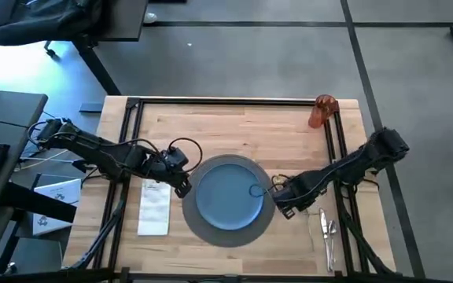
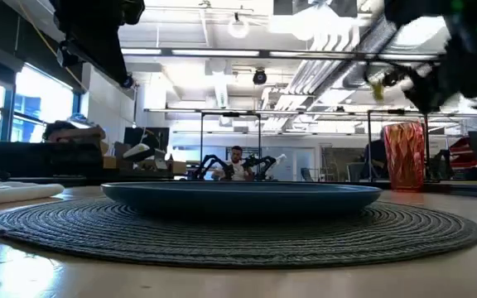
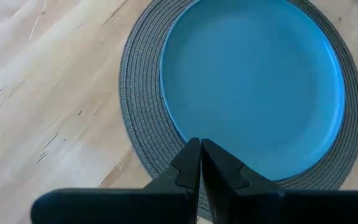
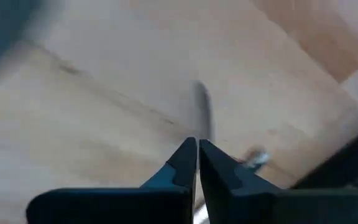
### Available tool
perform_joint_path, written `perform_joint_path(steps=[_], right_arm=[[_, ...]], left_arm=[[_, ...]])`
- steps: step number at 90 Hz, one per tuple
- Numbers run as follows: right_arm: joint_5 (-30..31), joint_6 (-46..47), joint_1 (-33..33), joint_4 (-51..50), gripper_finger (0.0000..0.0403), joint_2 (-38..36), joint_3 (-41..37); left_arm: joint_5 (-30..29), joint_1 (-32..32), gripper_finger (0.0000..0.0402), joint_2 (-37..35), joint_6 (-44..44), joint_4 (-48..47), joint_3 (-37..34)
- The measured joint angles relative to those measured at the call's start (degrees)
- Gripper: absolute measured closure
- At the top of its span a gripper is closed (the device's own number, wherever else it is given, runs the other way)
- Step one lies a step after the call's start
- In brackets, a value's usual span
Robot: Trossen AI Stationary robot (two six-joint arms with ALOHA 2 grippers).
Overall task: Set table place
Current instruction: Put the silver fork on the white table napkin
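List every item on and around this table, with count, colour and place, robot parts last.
Light wood butcher-block table: one, with black rails across it.
Round grey woven mat: one, centre near the front edge.
Round blue plate: one, on the mat.
White folded napkin: one, on the left of the mat.
Silver cutlery: a few pieces, exact count unclear, on the right of the mat near the rail.
Translucent orange cup: one, upright at the far right corner.
Person: one, far back in the room.
Left claw: dark, shut, at the mat's left rim.
Right claw: dark, shut, between the plate and the cutlery.
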Motion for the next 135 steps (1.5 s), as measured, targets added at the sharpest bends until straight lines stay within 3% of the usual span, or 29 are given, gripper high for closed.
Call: perform_joint_path(steps=[8,24,49,60,72,93,104,123,135], right_arm=[[1.22,-0.24,-1.63,-0.11,0.0403,-2.44,0.26],[-2.77,-7.78,-3.26,-0.25,0.0388,-2.37,-0.38],[-4.43,-15.71,-3.39,-0.78,0.0244,6.52,-0.41],[-7.69,-21.28,-4.03,0.82,0.0217,12.15,-0.45],[-10.94,-25.18,-4.13,-0.6,0.0252,17.41,-0.38],[-13.55,-30.67,-4.44,-0.17,0.0389,19.43,-0.19],[-12.35,-29.25,-5.91,-0.09,0.0401,16.0,-0.51],[-11.8,-23.83,-9.86,0.2,0.0403,3.52,0.73],[-11.6,-23.71,-12.65,5.11,0.0403,-1.96,4.19]], left_arm=[[0.04,0.0,0.0401,-0.02,0.25,0.02,0.0],[0.26,0.0,0.0401,-0.02,0.52,-0.09,0.0],[0.29,0.01,0.0401,-0.02,0.52,-0.1,0.0],[0.26,0.02,0.0401,-0.04,0.55,-0.09,0.0],[0.37,0.02,0.0401,-0.04,0.52,-0.07,0.0],[0.43,0.02,0.0401,-0.04,-0.07,-0.09,0.0],[0.8,0.02,0.0401,-0.04,-0.07,-0.09,0.0],[3.81,-0.12,0.0401,-2.51,-1.52,-0.04,0.0],[4.73,-1.21,0.0401,-4.84,-1.53,-0.03,0.85]])
